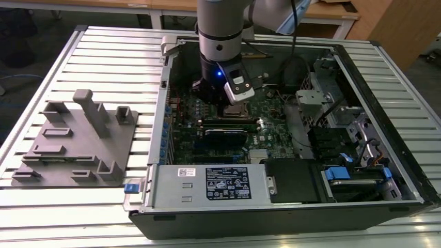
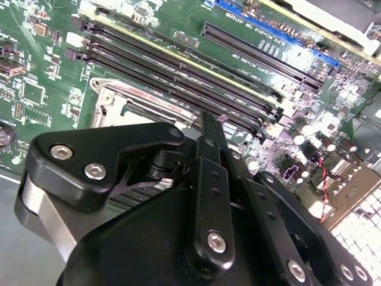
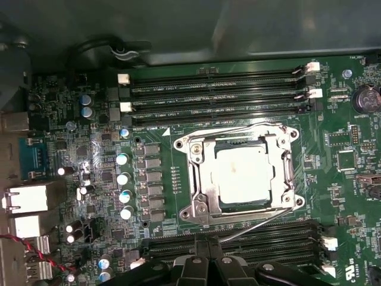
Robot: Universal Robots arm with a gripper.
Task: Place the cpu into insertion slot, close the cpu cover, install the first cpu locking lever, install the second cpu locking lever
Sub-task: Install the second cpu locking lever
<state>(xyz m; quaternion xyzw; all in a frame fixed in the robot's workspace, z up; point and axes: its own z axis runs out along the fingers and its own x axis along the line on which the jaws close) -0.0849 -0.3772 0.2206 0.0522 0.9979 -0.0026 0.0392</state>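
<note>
Under the closed, empty pincer (image 3: 208, 253), the pale silver cpu (image 3: 245, 177) sits framed by the cpu cover (image 3: 199, 196).

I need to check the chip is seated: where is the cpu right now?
In the first wrist view the cpu lies in the insertion slot, framed by the closed cpu cover, between memory slot banks.

Slatted metal table (image 1: 69, 217) under an open computer case (image 1: 276, 206) and grey fixture plate (image 1: 76, 147).
</note>
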